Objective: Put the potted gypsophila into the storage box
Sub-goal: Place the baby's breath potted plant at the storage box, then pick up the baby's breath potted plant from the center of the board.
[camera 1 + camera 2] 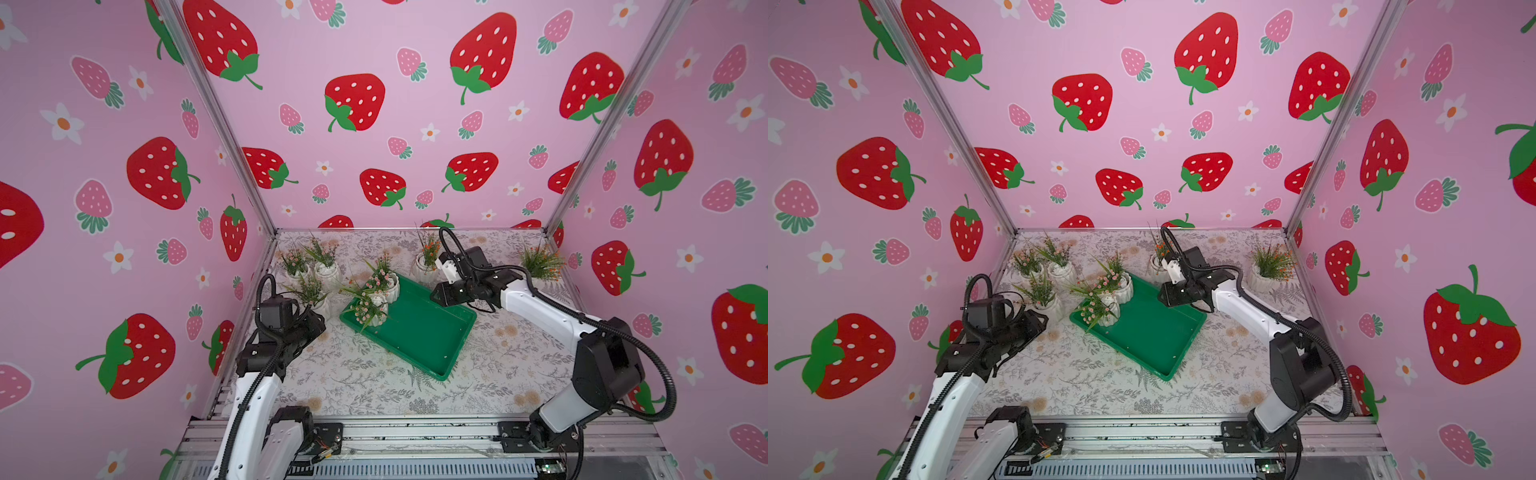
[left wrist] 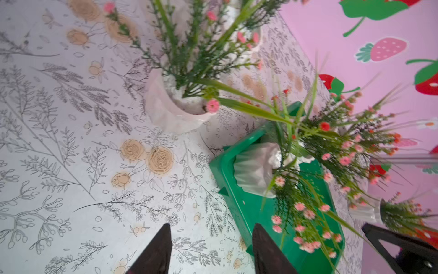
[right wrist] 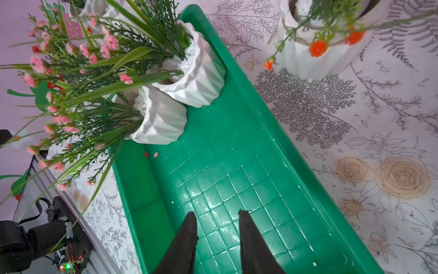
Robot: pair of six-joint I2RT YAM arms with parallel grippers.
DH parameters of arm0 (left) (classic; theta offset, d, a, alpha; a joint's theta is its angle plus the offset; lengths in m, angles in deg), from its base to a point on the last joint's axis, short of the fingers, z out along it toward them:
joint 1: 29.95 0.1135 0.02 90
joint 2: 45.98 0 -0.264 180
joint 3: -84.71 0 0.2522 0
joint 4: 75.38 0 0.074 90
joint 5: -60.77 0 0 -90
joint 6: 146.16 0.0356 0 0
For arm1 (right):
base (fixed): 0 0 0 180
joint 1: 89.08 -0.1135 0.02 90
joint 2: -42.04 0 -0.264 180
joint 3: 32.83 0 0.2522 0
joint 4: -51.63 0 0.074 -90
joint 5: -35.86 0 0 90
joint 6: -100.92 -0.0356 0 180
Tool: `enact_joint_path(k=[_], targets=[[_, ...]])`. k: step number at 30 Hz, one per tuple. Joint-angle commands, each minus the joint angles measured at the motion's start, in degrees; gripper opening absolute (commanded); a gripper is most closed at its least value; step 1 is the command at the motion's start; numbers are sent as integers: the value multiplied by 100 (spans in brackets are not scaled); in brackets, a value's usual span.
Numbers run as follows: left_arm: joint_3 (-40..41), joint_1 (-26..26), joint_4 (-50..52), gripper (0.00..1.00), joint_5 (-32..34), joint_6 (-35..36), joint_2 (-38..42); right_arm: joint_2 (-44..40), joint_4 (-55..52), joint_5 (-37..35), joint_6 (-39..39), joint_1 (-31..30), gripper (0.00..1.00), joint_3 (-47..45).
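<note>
The green storage box (image 1: pixel 419 332) (image 1: pixel 1150 336) lies slantwise mid-table. Two potted gypsophila with pink flowers stand in its far left corner (image 1: pixel 392 286) (image 1: pixel 377 313), their pots touching (image 3: pixel 201 78) (image 3: pixel 163 121). My right gripper (image 1: pixel 433 297) (image 3: pixel 218 213) hovers over the box's far side, open by a narrow gap, with nothing between its fingers. My left gripper (image 1: pixel 322 323) (image 2: pixel 212 226) stands open and empty just left of the box's corner (image 2: pixel 227 166), beside a pink-flowered pot on the table (image 1: pixel 322 305) (image 2: pixel 170 106).
Two more pink-flowered pots (image 1: pixel 297 272) (image 1: pixel 328 272) stand at the back left. An orange-flowered pot (image 1: pixel 426 266) (image 3: pixel 308 57) sits behind the right gripper, and another (image 1: pixel 540 266) at the back right corner. Strawberry-print walls close in three sides.
</note>
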Motion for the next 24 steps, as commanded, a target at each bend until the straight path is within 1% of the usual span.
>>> enact_joint_path(k=[1,4,8,12,16,18,24], targets=[[156,385,-173,56,-37,-294,-58,1,-155,239,181,81,33,36],[213,727,-406,53,-216,-285,-168,68,-134,336,220,168,33,80],[106,887,-619,49,-376,-122,-532,166,-161,552,361,250,33,163],[25,961,-902,47,-312,-85,-977,219,-76,1136,577,285,32,231],[-109,1100,-1160,45,-480,-137,-1512,182,354,1817,423,401,32,93],[-192,1123,-1239,44,-518,-120,-1735,158,557,2048,354,442,33,13],[-208,1128,-1480,44,-432,-182,-2042,110,671,2114,350,461,33,-90]])
